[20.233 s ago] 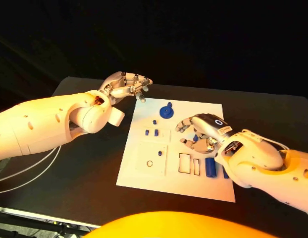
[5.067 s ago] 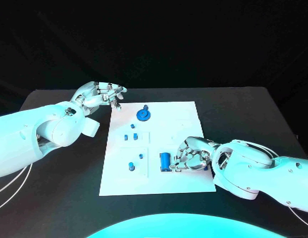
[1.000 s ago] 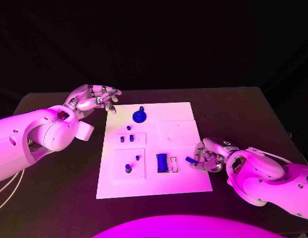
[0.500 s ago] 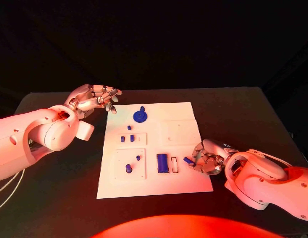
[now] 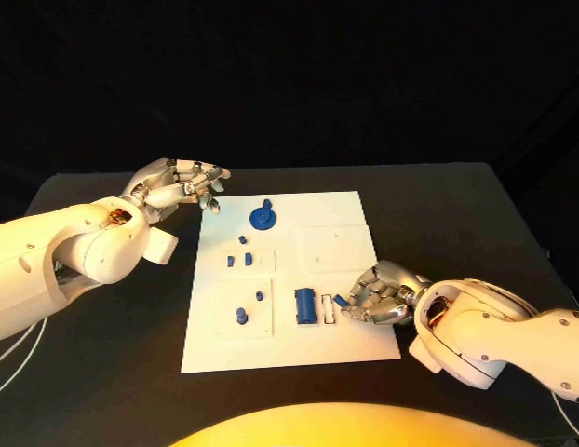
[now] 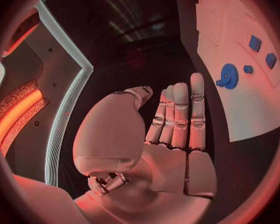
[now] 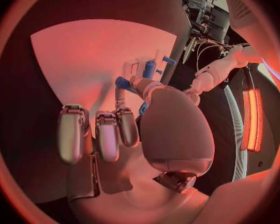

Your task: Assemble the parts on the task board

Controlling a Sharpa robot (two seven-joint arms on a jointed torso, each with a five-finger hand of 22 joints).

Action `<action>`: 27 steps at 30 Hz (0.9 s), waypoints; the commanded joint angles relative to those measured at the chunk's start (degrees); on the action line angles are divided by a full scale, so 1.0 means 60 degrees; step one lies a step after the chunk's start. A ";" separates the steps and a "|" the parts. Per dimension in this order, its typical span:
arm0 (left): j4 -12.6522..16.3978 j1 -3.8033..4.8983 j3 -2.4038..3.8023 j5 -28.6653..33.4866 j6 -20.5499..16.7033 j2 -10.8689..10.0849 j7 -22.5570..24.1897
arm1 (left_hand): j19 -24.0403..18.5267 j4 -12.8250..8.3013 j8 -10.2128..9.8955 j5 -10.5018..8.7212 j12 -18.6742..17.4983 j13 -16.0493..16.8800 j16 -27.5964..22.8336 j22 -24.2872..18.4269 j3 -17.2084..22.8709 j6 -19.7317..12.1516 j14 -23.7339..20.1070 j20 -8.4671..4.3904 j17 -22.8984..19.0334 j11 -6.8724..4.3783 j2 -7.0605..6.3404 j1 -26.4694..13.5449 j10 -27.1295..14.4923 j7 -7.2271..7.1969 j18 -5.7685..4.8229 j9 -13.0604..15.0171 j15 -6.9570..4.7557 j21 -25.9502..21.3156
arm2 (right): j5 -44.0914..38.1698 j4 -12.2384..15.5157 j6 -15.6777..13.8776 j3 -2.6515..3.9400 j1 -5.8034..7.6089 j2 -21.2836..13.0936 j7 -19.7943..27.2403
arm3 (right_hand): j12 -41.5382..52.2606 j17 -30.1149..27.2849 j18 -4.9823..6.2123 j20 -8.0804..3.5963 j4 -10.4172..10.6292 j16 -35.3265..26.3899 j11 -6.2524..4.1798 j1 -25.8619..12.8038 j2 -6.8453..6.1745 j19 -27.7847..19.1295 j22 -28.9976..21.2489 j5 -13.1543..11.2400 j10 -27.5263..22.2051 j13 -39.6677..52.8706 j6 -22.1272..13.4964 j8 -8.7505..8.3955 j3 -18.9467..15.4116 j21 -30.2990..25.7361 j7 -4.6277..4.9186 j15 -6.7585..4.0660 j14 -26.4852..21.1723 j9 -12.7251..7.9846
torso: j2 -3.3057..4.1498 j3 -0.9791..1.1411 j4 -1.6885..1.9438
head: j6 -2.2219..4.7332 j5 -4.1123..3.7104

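The right hand [image 5: 377, 300] is held above the white task board [image 5: 337, 345] at four o'clock, pinching a small blue part [image 5: 341, 302] beside a seated blue block [image 5: 303, 305]. The left hand [image 5: 176, 183] hovers at ten o'clock, fingers apart, empty.

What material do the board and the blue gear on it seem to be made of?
Board: probably matte white plastic, flat with shallow moulded recesses and no shine. Gear: apparently blue plastic, uniform colour, dull surface, fine teeth seen in the left wrist view; maybe printed.
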 commanded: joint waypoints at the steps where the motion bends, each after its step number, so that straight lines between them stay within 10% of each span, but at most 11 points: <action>1: 0.0049 0.0003 0.0003 0.0074 0.0165 0.0017 0.0031 | 0.0089 -0.0010 -0.0013 0.0054 0.0067 -0.0015 -0.0057 -0.0017 -0.0028 -0.0080 -0.0078 -0.0001 0.0014 -0.0019 0.0025 -0.0097 -0.0060 -0.0012 0.0132 -0.0011 -0.0011 -0.0068 | 0.0533 -0.0038 0.0099 0.0001 -0.0004 0.0079 0.0080 | 0.0047 0.2065 -0.0183 -0.0039 -0.0368 0.0034 0.0011 -0.0182 -0.0007 0.0598 0.2005 -0.0045 0.0145 0.1367 0.0063 0.0025 0.0320 0.0001 -0.0044 -0.0021 0.0897 -0.0002 | 0.0001 -0.0003 -0.0003 | -0.0016 0.0006; 27: 0.0173 0.0004 0.0002 0.0251 0.0254 0.0020 -0.0088 | 0.0096 -0.0024 -0.0015 0.0067 0.0070 -0.0021 -0.0060 -0.0024 -0.0014 -0.0087 -0.0079 -0.0002 0.0016 -0.0022 0.0041 -0.0071 -0.0066 -0.0014 0.0133 -0.0013 -0.0013 -0.0079 | 0.0370 -0.0492 0.0302 -0.0002 -0.0041 0.0744 -0.0244 | 0.0104 0.2069 -0.0180 -0.0025 0.0579 0.0035 0.0028 -0.1772 -0.0158 0.0605 0.2029 -0.0076 0.0186 0.1424 0.0246 0.0043 -0.1116 -0.0040 -0.0033 -0.0006 0.0898 0.0012 | 0.0004 0.0007 -0.0002 | -0.0054 0.0050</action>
